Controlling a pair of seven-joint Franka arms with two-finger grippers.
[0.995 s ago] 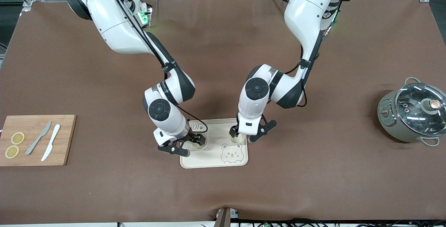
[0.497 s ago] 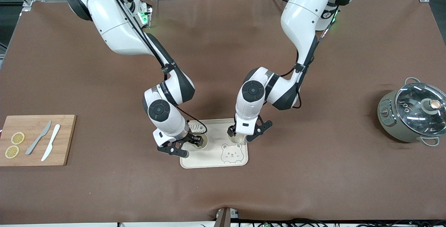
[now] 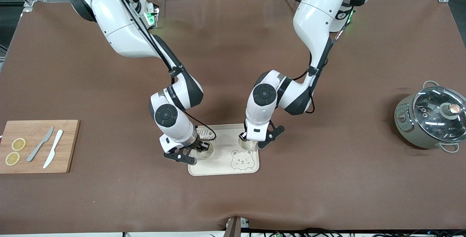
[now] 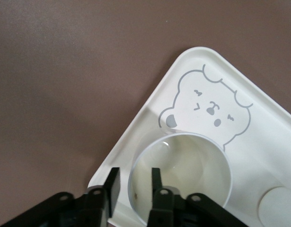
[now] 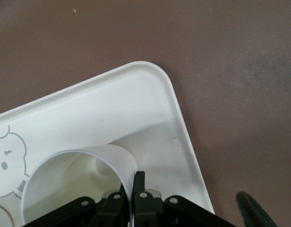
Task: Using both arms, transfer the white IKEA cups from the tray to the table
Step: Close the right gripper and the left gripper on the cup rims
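My right hand [image 5: 136,182] was pinched tight on the wall of one small off-white tapered handleless cup, the right-end cup [image 5: 65,179], one finger inside the rim and one outside. That cup stood upright on the cream rounded-rectangle tray [image 3: 218,168] with the raised rim, toward the right arm's end of it. My left hand [image 4: 134,182] straddled the wall of the matching left-end cup [image 4: 192,170], with one finger inside and one outside. Its fingers were only partly closed, and I could see a gap on either side of the wall, so I judged that it held nothing. That cup also stood on the tray, toward the left arm's end, just beside the printed grey bear face [image 4: 209,106] and farther from the front camera than it. Both cups rested on the tray, none of them on the brown matte desk [image 3: 327,193]. My worry was the one-sided rim grip: such a thin pinch could let a cup swing or slip as I raised it. If I lifted before the left fingers bit, that cup would be left on the tray or tipped over. A tilted cup could also catch the tray's rim and drag the light tray along.
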